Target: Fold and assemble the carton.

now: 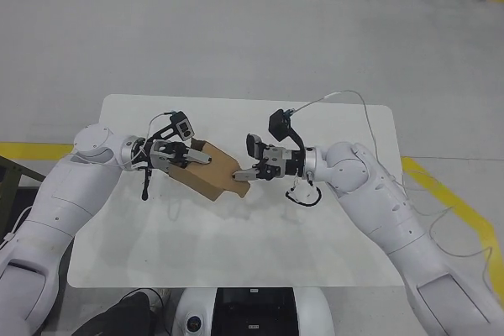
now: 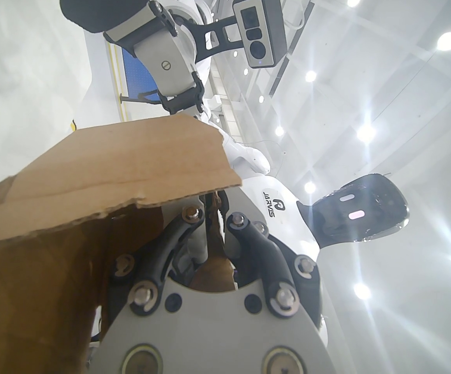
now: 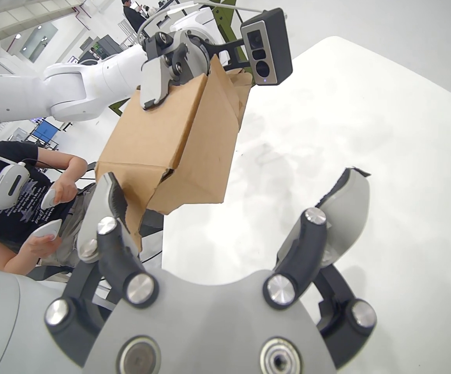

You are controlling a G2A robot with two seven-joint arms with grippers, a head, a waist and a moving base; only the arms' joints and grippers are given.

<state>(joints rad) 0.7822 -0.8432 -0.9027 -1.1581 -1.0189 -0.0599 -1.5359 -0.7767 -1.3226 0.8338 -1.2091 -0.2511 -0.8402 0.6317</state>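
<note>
White tabletop [image 1: 319, 244] spread out below, and over its middle there's the brown carton [image 1: 214, 174], partly folded, slung between the two arms. Left gripper [image 1: 191, 156] has its jaws clenched on one end of the carton, cardboard pinched right between them. Right gripper [image 1: 246, 174] is at the opposite end, jaws spread wide: one finger [image 3: 106, 200] is against a loose flap, the other is clear of the cardboard, above the tabletop
</note>
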